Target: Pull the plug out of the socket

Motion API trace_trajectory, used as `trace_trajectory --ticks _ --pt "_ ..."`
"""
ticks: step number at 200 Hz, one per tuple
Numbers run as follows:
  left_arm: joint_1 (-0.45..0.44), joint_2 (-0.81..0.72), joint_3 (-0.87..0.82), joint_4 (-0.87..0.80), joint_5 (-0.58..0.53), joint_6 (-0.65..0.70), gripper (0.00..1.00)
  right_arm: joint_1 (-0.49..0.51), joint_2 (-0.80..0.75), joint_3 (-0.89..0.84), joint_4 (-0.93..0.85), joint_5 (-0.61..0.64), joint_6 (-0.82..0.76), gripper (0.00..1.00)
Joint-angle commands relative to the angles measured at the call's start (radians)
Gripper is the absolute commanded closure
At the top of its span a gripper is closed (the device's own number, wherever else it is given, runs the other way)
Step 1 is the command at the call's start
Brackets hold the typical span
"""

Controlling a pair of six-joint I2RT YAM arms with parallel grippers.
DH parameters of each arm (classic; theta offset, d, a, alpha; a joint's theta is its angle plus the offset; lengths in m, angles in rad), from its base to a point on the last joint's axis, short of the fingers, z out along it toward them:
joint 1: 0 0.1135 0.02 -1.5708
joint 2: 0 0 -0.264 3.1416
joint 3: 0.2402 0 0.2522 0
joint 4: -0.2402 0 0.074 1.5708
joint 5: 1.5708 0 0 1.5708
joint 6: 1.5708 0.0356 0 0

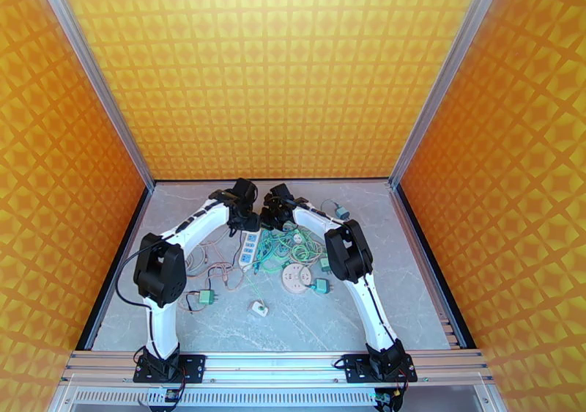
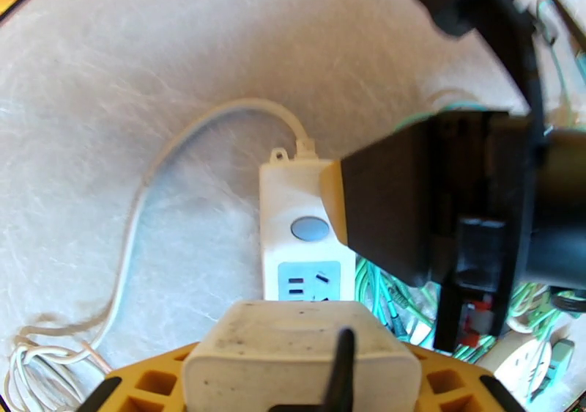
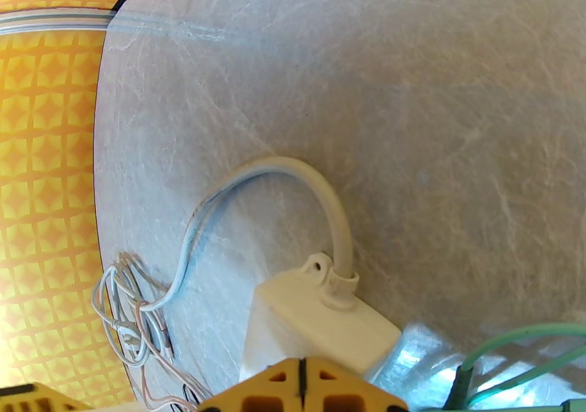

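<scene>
- Pinching a white boxy plastic plug (image 2: pixel 293 336) with the yellow ribbed left fingers (image 2: pixel 150 388), set part-way apart against its two opposite flanks.
- Pinning the far end of a long white plastic power strip (image 2: pixel 289 201) with the right fingers (image 3: pixel 333 391), pressed together at their yellow tips, just beside the moulded collar of a thick white round cord (image 3: pixel 282 163).
- Placing plug and strip on the far half of the grey marbled table (image 1: pixel 220 329), a little left of centre, with a loose tangle of green cables (image 1: pixel 289 245) just to the right.
- Unable to tell seated prongs from freed ones, hidden as they are beneath the plug's body.
- Judging the plug light, rigid and smooth-shelled, lightly speckled with dirt; probably gripped by spring contacts, so stiff at first, then loose all at once.
- Best taking hold on the flat opposite sides, close to the socket face, never on any lead; pulling straight away, without rocking.
- Judging the strip light as well and apt to rise with the plug, hence worth holding down.
- Noting a grey oval button (image 2: pixel 310 228) and a pale blue socket face (image 2: pixel 309 281) on the strip: hard glossy plastic with rounded corners, against a matte veined table.
</scene>
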Motion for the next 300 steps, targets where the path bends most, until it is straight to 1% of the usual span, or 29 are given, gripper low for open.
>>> trace_trajectory --ticks 1,15,34,39,48,65,71,80,95,114,129,142,175,200,219,252,279,293,297,300 --pt "0.035 -0.078 0.015 0.017 0.011 -0.019 0.64 0.006 -0.009 0.010 -0.117 0.083 -0.045 1.00" --pt "0.053 -0.105 -0.011 0.032 0.011 -0.024 0.64 0.006 -0.044 0.041 -0.116 0.091 -0.059 0.99" --pt "0.083 -0.130 -0.037 0.043 0.011 -0.028 0.63 0.006 -0.099 0.074 -0.114 0.116 -0.080 0.93" --pt "0.092 -0.133 -0.042 0.044 0.011 -0.030 0.63 0.006 -0.117 0.076 -0.110 0.121 -0.083 0.91" --pt "0.110 -0.137 -0.051 0.049 0.010 -0.032 0.63 0.006 -0.150 0.076 -0.107 0.141 -0.092 0.85" --pt "0.145 -0.134 -0.063 0.063 0.011 -0.028 0.63 0.007 -0.219 0.055 -0.094 0.183 -0.109 0.78" --pt "0.157 -0.129 -0.066 0.067 0.011 -0.026 0.62 0.007 -0.246 0.040 -0.088 0.201 -0.114 0.74" --pt "0.177 -0.116 -0.065 0.073 0.011 -0.028 0.62 0.006 -0.287 0.010 -0.084 0.234 -0.123 0.65" --pt "0.209 -0.086 -0.052 0.074 0.011 -0.037 0.62 0.007 -0.360 -0.057 -0.073 0.288 -0.136 0.57" --pt "0.243 -0.036 -0.023 0.074 0.011 -0.051 0.62 0.006 -0.464 -0.177 -0.050 0.370 -0.142 0.39" --pt "0.271 0.008 0.001 0.074 0.010 -0.081 0.61 0.007 -0.553 -0.290 -0.030 0.439 -0.148 0.30" --pt "0.292 0.044 0.019 0.077 0.012 -0.107 0.61 0.006 -0.625 -0.389 -0.015 0.496 -0.154 0.25" --pt "0.332 0.113 0.046 0.103 0.011 -0.141 0.59 0.003 -0.813 -0.602 -0.010 0.621 -0.167 0.18" --pt "0.335 0.122 0.006 0.218 -0.002 -0.104 0.54 0.002 -0.946 -0.745 -0.004 0.684 -0.150 0.14" --pt "0.336 0.164 0.033 0.233 -0.007 -0.087 0.53 0.000 -1.027 -0.829 -0.008 0.716 -0.130 0.12" --pt "0.337 0.262 0.142 0.141 -0.013 -0.094 0.53 0.001 -1.119 -0.909 -0.042 0.754 -0.100 0.11" --pt "0.339 0.292 0.183 0.118 -0.012 -0.102 0.51 -0.001 -1.158 -0.943 -0.058 0.782 -0.090 0.10" --pt "0.338 0.289 0.178 0.135 -0.012 -0.100 0.47 -0.002 -1.168 -0.954 -0.059 0.792 -0.081 0.10" --pt "0.339 0.289 0.176 0.142 -0.011 -0.099 0.45 -0.002 -1.169 -0.956 -0.059 0.793 -0.081 0.10" --pt "0.339 0.288 0.175 0.145 -0.012 -0.099 0.42 -0.002 -1.170 -0.956 -0.058 0.793 -0.081 0.10"
